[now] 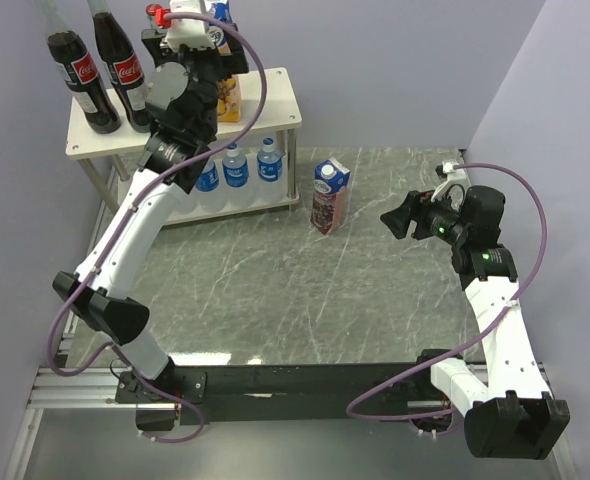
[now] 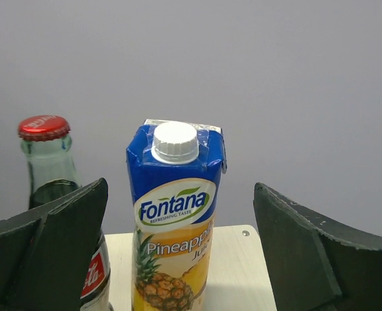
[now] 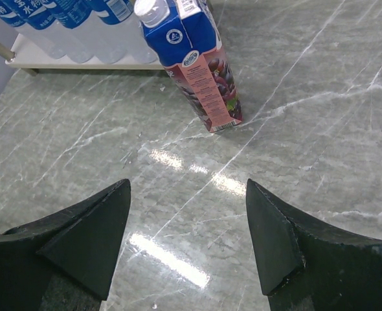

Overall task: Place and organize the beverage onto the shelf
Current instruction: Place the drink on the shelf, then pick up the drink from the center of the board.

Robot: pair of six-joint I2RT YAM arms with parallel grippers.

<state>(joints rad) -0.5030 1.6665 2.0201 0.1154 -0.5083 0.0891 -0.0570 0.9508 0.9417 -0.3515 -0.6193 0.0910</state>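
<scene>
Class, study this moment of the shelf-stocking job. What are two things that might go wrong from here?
1. The left end effector stands open in front of the pineapple carton, with a cola bottle close beside it; moving carelessly may tip either off the shelf.
2. The purple carton stands tall and narrow on the table; the open right end effector might knock it over on approach.

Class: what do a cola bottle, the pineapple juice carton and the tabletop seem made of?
Cola bottle: clear greenish glass, see-through neck; red crimped cap, probably metal.
Pineapple juice carton: glossy printed card, folded top; white cap, likely plastic.
Tabletop: polished grey marble look, white veins, reflections; possibly laminate.
</scene>
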